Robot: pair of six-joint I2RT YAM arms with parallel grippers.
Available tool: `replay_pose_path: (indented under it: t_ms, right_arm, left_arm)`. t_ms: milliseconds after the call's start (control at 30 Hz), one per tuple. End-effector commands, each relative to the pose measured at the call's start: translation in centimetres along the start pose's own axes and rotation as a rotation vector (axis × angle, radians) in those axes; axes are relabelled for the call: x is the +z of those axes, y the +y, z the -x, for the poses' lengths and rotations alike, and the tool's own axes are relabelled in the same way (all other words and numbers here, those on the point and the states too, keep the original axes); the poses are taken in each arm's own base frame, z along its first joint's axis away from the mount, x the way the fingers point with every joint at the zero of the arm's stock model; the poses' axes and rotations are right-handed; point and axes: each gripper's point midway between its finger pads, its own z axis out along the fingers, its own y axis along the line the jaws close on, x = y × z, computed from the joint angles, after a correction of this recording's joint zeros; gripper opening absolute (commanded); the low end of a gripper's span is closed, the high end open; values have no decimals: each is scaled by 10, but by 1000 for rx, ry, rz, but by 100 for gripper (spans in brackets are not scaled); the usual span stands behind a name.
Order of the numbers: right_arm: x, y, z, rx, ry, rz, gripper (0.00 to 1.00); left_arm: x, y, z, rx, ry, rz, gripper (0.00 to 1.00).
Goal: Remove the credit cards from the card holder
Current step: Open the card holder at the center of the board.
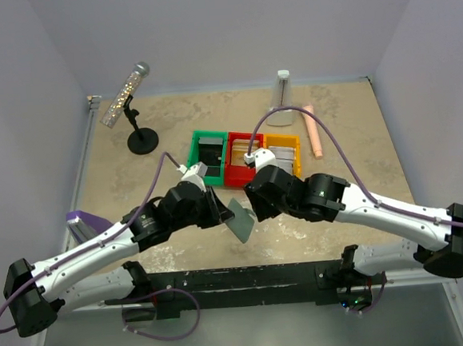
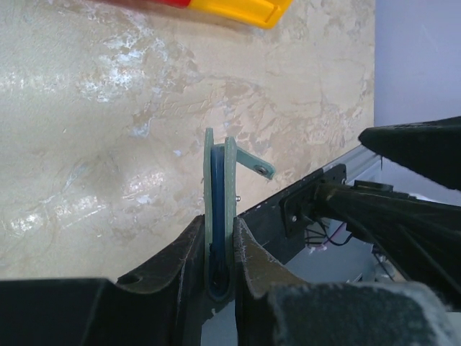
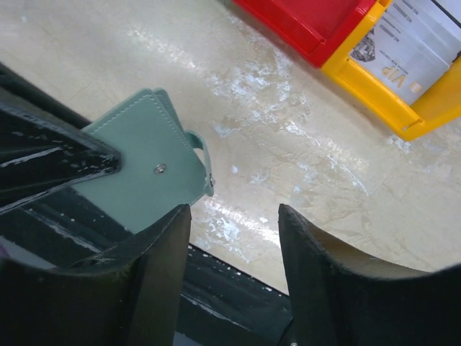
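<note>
The card holder (image 1: 239, 219) is a grey-green bifold, folded shut, held on edge above the table's near edge. My left gripper (image 2: 220, 241) is shut on its folded spine; blue lining (image 2: 218, 189) shows between the two green covers, and a strap with a snap sticks out to the right. In the right wrist view the card holder (image 3: 148, 155) shows its green cover and snap, pinched by the left fingers at left. My right gripper (image 3: 234, 216) is open and empty, just right of the holder. Pale cards (image 3: 414, 43) lie in the yellow bin. No card shows in the holder.
Green (image 1: 209, 155), red (image 1: 238, 159) and yellow (image 1: 284, 153) bins stand side by side at mid-table. A microphone on a black stand (image 1: 134, 108) is at back left. A clear bottle (image 1: 283, 97) and a pink stick (image 1: 313, 130) lie at back right.
</note>
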Motion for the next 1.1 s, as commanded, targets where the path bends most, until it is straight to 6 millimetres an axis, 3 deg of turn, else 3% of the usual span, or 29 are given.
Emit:
replay_pose_path:
  t_ms: [0,233,400,533,767,1067]
  right_arm:
    - [-14,8,2,14,-26,96,58]
    - [-12,29,-4,-24,15,204,54]
    - [-6,32,-14,-22,50,214,50]
    - [-3,27,-21,-21,58,194,49]
    - [-5,15,-26,10,31,182,48]
    - [-15,18,-19,51,-4,258,49]
  left_arm:
    - [-4,-24,4,119,-21,-159,0]
    - [-12,-41,-2,270,-28,-327,0]
    - [-19,-47,-3,306,-42,-379,0]
    - [-28,-58,-3,343,-84,-486,0]
    - [-37,-55,-8,385,-99,-573,0]
    - [-63,-83,-33,516,-44,-868,0]
